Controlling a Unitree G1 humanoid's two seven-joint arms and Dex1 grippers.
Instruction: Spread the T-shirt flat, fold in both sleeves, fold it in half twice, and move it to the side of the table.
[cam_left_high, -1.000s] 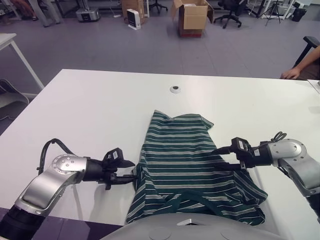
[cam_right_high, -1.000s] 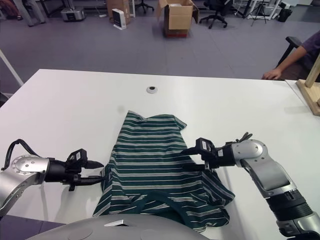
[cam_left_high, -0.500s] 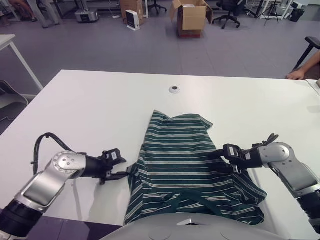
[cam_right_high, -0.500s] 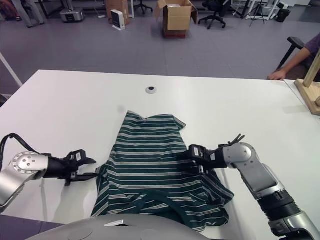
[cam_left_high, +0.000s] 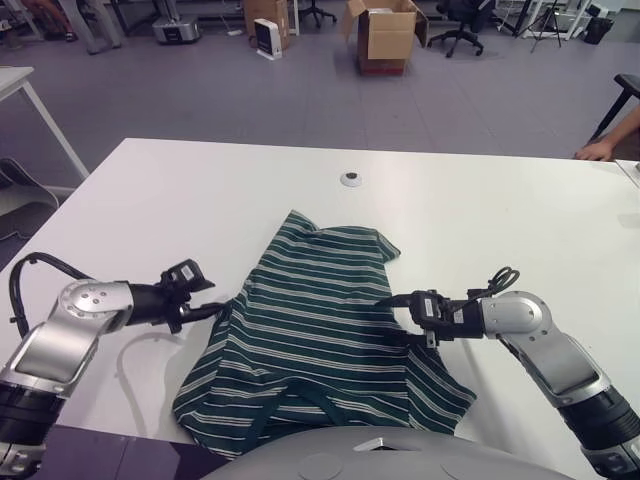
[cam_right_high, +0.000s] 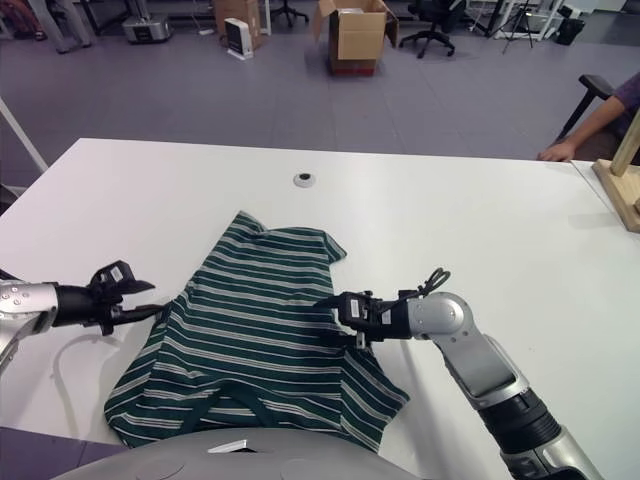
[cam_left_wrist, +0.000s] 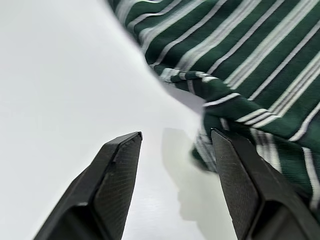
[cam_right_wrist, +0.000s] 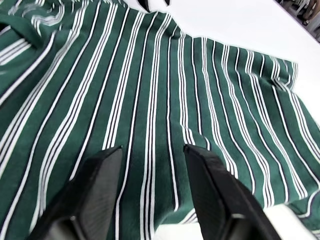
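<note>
Trouble could come at the grip: the dark green, white-striped cloth T-shirt (cam_left_high: 320, 330) lies skewed and rumpled near the front edge of the white counter (cam_left_high: 200, 200), sleeves not yet folded. A tool closing on several layers, or uneven pulling, would likely bunch the cloth or drag it off the near edge. The left tool (cam_left_high: 215, 311) sits low at the shirt's left edge, fingers parted, one touching a rolled fold. The right tool (cam_left_high: 390, 318) is over the right side, fingers apart, gripping nothing. Both forearms angle inward, low over the counter.

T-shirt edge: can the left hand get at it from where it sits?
Probably yes. The left hand is open right at the T-shirt edge, fabric against one finger, nothing between.
</note>
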